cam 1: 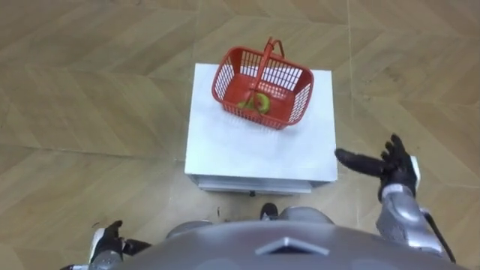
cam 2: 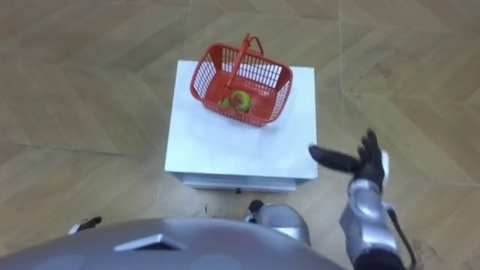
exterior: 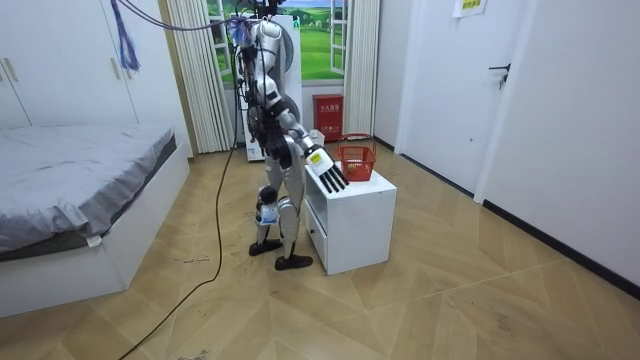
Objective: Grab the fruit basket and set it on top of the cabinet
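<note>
The left hand hangs low at the near left, beside the robot's body and above the wooden floor; it is open. To its right stands a white cabinet, directly in front of the robot. The red fruit basket sits on the far part of the cabinet top, turned at a slant to its edges, with its handle raised. A green and yellow fruit lies on the basket's bottom. Farther right, the right hand is held out just off the cabinet's near right corner, fingers straight and spread, thumb pointing left, grasping nothing and well apart from the basket. In the room view the robot stands upright at the cabinet, with a bed at the room view's left and a door at its right.
</note>
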